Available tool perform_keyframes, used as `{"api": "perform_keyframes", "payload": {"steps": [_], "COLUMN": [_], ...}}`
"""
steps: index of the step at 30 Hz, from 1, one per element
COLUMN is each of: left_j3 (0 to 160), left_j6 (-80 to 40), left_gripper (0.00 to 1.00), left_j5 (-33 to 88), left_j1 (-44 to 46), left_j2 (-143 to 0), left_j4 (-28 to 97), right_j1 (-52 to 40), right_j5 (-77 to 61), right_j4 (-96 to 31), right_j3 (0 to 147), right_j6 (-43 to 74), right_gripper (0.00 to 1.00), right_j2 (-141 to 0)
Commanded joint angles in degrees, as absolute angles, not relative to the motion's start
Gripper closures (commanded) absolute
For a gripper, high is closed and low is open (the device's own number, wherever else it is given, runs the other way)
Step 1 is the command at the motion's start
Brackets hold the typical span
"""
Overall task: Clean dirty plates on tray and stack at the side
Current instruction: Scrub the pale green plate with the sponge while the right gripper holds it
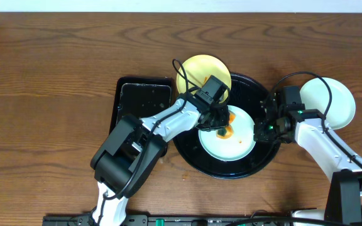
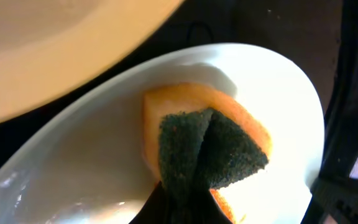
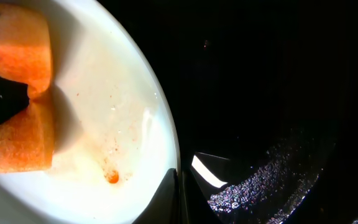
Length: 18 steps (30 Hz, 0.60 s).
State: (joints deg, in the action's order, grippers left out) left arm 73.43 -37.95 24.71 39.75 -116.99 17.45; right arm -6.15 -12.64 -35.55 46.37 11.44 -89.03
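The round black tray (image 1: 264, 158) holds a pale mint plate (image 1: 234, 145) with orange sauce on it. My left gripper (image 1: 221, 123) is shut on an orange sponge with a green scouring face (image 2: 211, 150), which presses on this plate (image 2: 92, 174). At the plate's right rim my right gripper (image 1: 266, 129) is shut, its fingers (image 3: 166, 198) pinching the rim (image 3: 160, 124). A sauce spot (image 3: 111, 177) lies near them. A pale yellow plate (image 1: 200, 70) leans on the tray's back rim. Another pale plate (image 1: 332, 103) sits on the table to the tray's right.
A smaller black rectangular tray (image 1: 144, 99) lies just left of the round one, under my left arm. The wooden table (image 1: 55, 75) stretches left and to the back. The yellow plate (image 2: 55, 50) hangs close above the sponge in the left wrist view.
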Motion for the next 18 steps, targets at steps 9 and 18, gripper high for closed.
{"api": "perform_keyframes", "payload": {"steps": [9,18], "left_j3": [71.59,71.59], "left_j6": [-39.29,-46.92], "left_gripper": [0.93,0.93], "left_j5": [27.0,23.05], "left_j1": [43.64,46.85], "left_j2": [-111.61,-112.33], "left_j4": [11.38,11.42], "right_j1": [-6.42,-6.42], "right_j5": [-10.13,-10.13], "right_j4": [-35.66,-35.83], "right_j3": [45.71,45.71], "right_j6": [12.03,12.03], "right_gripper": [0.99,0.99], "right_j2": [-89.27,-89.27]}}
